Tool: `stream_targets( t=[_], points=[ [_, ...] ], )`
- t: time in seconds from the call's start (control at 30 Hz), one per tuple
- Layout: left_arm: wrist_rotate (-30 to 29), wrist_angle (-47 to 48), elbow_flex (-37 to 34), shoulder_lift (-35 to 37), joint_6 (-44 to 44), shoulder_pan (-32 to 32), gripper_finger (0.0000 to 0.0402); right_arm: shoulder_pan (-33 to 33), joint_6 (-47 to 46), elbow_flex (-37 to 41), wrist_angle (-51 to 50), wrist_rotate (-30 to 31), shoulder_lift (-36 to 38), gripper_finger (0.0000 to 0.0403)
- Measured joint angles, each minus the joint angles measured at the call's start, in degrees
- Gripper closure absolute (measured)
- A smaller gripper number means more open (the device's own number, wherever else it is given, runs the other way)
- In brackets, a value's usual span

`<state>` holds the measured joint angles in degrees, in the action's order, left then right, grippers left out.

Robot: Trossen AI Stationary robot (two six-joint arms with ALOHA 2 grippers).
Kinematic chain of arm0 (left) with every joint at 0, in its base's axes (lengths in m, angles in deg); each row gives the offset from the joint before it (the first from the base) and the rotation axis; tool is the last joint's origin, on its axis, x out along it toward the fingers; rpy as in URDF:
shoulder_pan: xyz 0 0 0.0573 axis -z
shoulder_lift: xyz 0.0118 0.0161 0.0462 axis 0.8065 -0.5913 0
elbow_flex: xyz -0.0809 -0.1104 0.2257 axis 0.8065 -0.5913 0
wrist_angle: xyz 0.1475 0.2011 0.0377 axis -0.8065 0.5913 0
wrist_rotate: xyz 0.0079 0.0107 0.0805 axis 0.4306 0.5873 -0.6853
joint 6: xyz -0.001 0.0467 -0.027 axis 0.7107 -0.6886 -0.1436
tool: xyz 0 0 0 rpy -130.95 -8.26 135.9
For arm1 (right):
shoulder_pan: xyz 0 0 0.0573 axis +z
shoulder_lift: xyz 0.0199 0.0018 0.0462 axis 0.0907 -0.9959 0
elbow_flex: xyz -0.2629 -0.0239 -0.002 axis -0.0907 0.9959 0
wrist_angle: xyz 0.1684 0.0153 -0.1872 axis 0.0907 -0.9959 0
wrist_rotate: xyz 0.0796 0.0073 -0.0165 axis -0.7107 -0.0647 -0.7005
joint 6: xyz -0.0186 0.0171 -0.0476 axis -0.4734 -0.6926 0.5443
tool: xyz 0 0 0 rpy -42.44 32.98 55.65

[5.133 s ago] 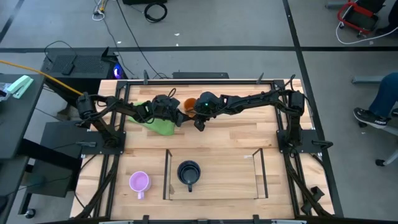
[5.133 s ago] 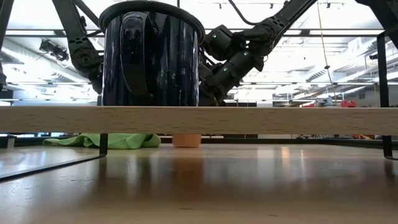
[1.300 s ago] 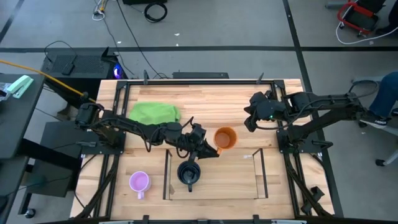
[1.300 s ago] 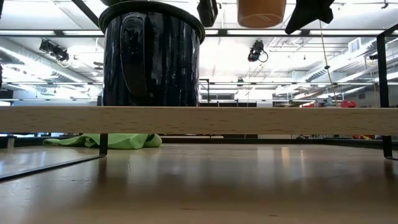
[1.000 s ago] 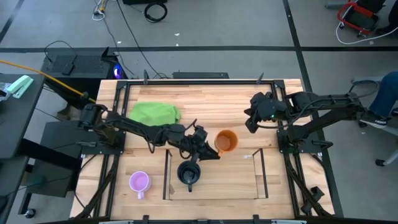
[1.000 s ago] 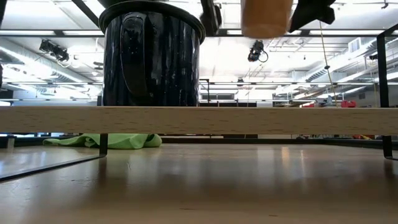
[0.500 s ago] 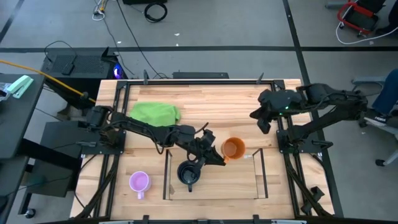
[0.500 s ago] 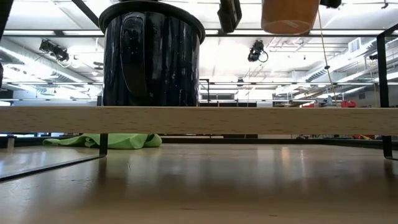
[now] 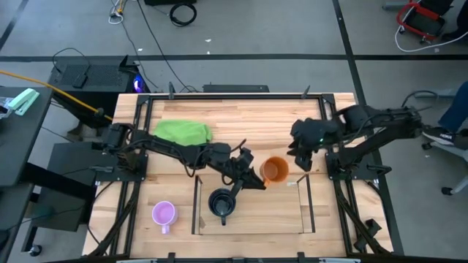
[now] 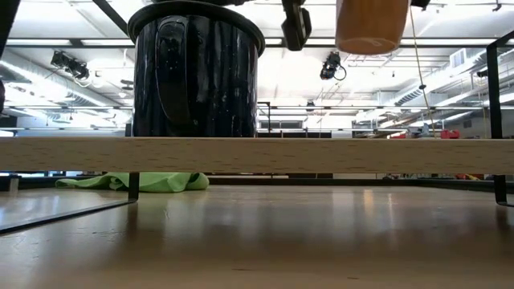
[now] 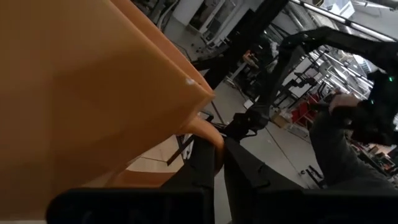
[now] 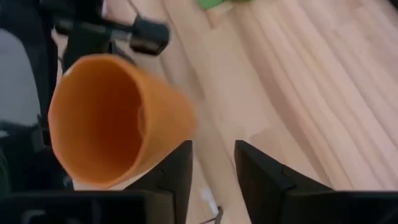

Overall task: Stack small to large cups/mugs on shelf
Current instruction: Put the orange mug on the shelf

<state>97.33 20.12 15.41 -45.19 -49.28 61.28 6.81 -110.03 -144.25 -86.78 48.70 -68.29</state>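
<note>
High view first: my left gripper (image 9: 252, 177) has the orange mug (image 9: 275, 170) pinched by its handle side and holds it in the air over the back edge of the shelf (image 9: 304, 207), toward the shelf's right half. From above I see straight into the mug's mouth, so its long axis runs roughly vertical, opening up. In the low view the orange mug (image 10: 368, 26) hangs well above the shelf's wooden floor (image 10: 257, 154), base downward and slightly tilted. Through the left wrist view the mug's wall (image 11: 81, 93) fills much of the left half of the picture, with the handle (image 11: 208, 134) squeezed between my two dark fingers (image 11: 245, 168). The black mug (image 9: 222, 202) stands upright on the shelf floor at its left end, handle toward the front edge. The light purple mug (image 9: 164, 214) sits on the table outside the shelf's left panel, mouth up. My right gripper (image 9: 301, 153) hovers just beside the orange mug, its fingers (image 12: 261, 180) spread apart and holding nothing.
</note>
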Motion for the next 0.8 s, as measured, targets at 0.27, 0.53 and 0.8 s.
stream_targets(
  t=[0.27, 0.53, 0.8],
  points=[
    [0.4, 1.7, 0.0, 0.0, 2.0, -1.9, 0.038, 0.9, 1.8, -0.8, -0.5, 0.9, -2.9, 0.0264],
    [0.8, 2.0, 0.0, 0.0, 2.7, -2.6, 0.038, 0.9, 2.6, -0.8, -0.5, 2.5, -3.0, 0.0264],
    [1.0, 2.6, 0.0, 0.0, 2.9, -3.0, 0.038, 0.9, 3.9, -0.9, 0.0, 2.7, -4.9, 0.0264]
  ],
)
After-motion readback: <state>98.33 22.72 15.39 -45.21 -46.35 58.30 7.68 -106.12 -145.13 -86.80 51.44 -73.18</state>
